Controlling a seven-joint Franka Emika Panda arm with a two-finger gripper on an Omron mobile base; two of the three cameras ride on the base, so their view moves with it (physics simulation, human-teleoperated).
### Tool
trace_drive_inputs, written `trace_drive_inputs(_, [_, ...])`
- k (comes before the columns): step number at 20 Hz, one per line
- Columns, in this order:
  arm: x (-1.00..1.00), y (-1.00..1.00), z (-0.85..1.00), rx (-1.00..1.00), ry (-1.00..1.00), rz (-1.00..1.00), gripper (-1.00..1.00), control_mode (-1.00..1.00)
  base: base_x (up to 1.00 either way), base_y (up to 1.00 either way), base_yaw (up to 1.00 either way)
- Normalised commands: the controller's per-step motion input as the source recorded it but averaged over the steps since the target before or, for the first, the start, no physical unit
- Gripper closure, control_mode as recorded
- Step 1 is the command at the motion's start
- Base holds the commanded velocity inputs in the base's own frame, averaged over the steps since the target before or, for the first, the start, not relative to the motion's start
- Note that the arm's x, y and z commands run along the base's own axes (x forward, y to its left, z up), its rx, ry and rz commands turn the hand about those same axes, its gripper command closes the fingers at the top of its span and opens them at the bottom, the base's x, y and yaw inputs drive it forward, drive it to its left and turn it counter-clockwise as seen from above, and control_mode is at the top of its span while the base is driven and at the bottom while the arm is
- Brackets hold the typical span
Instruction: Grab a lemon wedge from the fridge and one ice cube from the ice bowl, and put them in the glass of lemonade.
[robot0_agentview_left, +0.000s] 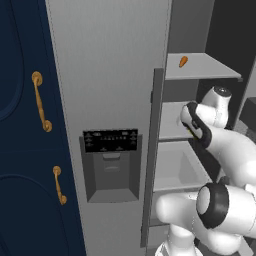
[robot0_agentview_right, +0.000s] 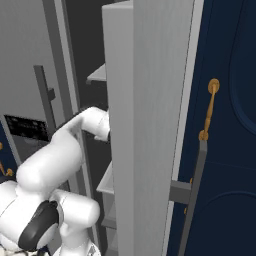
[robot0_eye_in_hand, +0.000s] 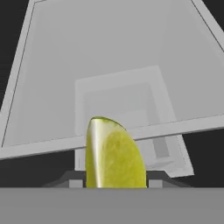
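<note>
Gripper (robot0_eye_in_hand: 116, 183): pinching the lemon wedge, dark fingertips (robot0_eye_in_hand: 75, 183) just showing on either side of it at the bottom of the hand view.
Lemon wedge (robot0_eye_in_hand: 114, 155): bottom centre of the hand view, upright, rind along the top and upper right edge, pale flesh below.
Arm (robot0_agentview_left: 220, 145): right side of the left base view, reaching into the fridge (robot0_agentview_left: 112, 75) past its open door.
Shelf (robot0_eye_in_hand: 109, 74): light grey, upper half of the hand view, behind the wedge.
Orange piece (robot0_agentview_left: 183, 61): upper right of the left base view, on a higher shelf.
Cabinets (robot0_agentview_left: 22, 150): navy with gold handles, left edge of the left base view.
</note>
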Motion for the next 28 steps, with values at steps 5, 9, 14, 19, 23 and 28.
trace_drive_inputs(5, [-1.0,0.53,0.6,-0.02,0.02,0.02,1.0,-1.0,0.0,0.0,0.0])
trace_drive_inputs(9, [-1.0,0.44,0.72,-0.01,0.1,0.0,1.0,-1.0,0.0,0.0,0.0])
trace_drive_inputs(14, [-1.0,0.4,0.6,0.0,0.13,0.01,1.0,-1.0,0.0,0.0,0.0])
trace_drive_inputs(19, [-0.91,0.12,0.43,0.0,0.02,0.03,1.0,-1.0,0.0,0.0,0.0])
trace_drive_inputs(23, [-0.55,0.09,0.01,0.0,0.0,0.08,1.0,-1.0,0.0,0.0,0.0])
trace_drive_inputs(28, [0.0,0.0,0.0,0.0,0.0,0.0,1.0,-1.0,0.0,0.0,0.0])
